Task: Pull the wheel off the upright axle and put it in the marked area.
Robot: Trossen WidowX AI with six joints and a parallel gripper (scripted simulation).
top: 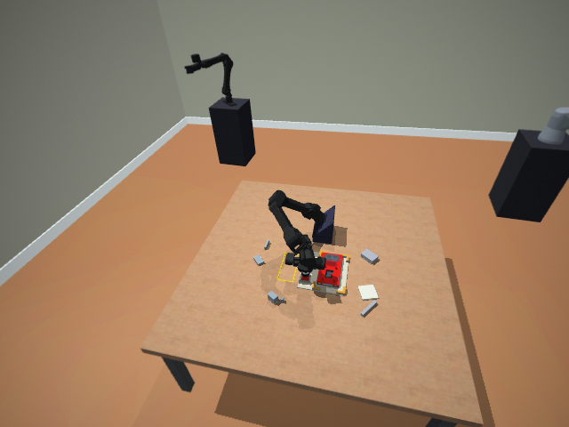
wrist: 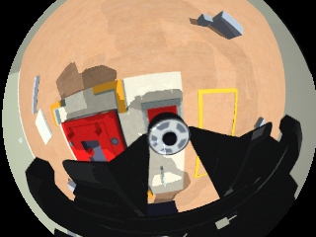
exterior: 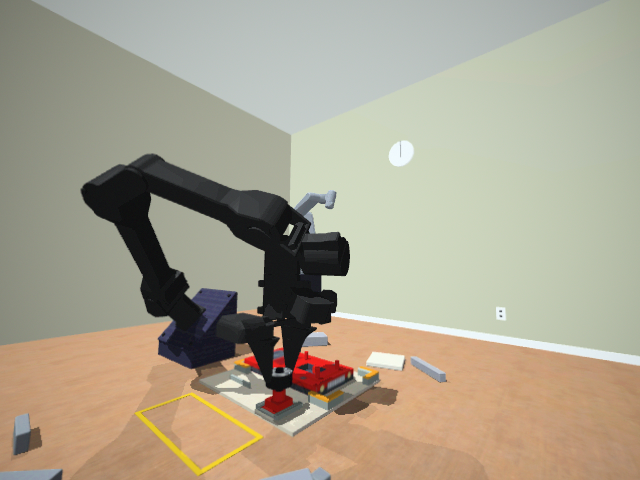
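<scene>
The black wheel with a grey rim (exterior: 279, 380) (wrist: 157, 137) is between the fingertips of my gripper (top: 305, 272) (exterior: 279, 376) (wrist: 168, 134), which is shut on it from both sides. The wheel is level and raised on the upright axle; a red stretch of the axle (exterior: 279, 396) shows between the wheel and the red foot. Whether the axle's tip is still inside the wheel is hidden. The marked area, a yellow outline (top: 285, 280) (exterior: 191, 394) (wrist: 217, 91), lies on the table beside the base plate, with nothing inside it.
The pale base plate (exterior: 222, 381) (wrist: 148, 84) carries the axle and a red car body (top: 323, 279) (exterior: 305, 382) (wrist: 104, 123) close beside my fingers. Grey blocks (top: 273, 297) (exterior: 21, 432) (wrist: 227, 26) and a white tile (top: 368, 292) (exterior: 385, 360) lie around. The dark arm mount (top: 324, 234) stands behind.
</scene>
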